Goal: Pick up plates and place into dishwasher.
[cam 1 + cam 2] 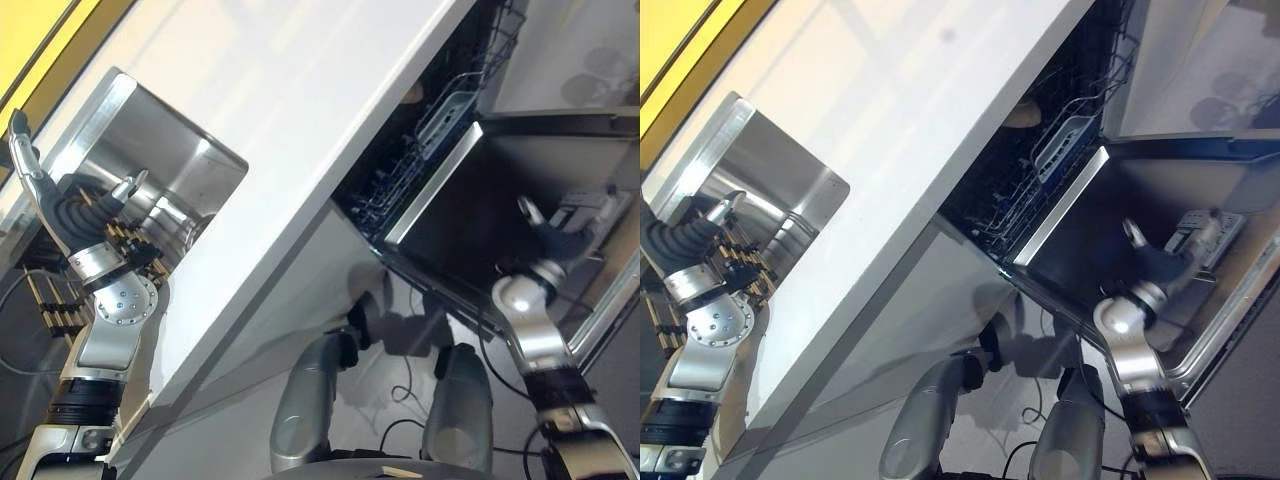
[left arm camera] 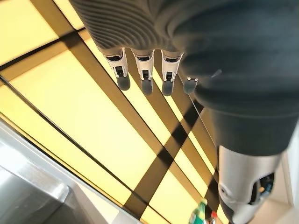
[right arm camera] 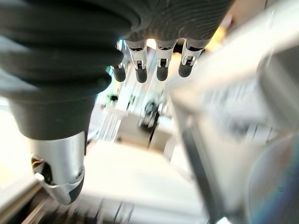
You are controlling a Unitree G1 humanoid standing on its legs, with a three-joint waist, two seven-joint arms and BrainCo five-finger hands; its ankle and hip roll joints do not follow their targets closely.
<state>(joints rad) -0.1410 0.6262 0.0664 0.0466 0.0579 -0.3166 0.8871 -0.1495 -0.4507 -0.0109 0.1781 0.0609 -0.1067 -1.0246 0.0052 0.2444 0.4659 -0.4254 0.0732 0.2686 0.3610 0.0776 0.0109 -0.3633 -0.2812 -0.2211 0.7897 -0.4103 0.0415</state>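
I see a brown plate in the dishwasher rack; left robot hand [image 1: 60, 205] spread over the sink [image 1: 190, 160], right robot hand [image 1: 555, 240] spread above the dishwasher [image 1: 440, 150] door; I judge I'm searching; next, move the right hand out past the dishwasher door.

You have the sink [image 1: 160, 150] set in the counter [image 1: 300, 120]; the dishwasher [image 1: 440, 150] sits open right of the sink, below the counter.

counter [image 1: 300, 110]: smooth white, faint sheen | sink [image 1: 190, 160]: brushed metal, reflective | dishwasher door [image 1: 500, 200]: dark inner face, bright metal edge | dishwasher rack [image 1: 400, 170]: thin coated wire | fingers [image 2: 145, 70]: silver metal, dark matt tips
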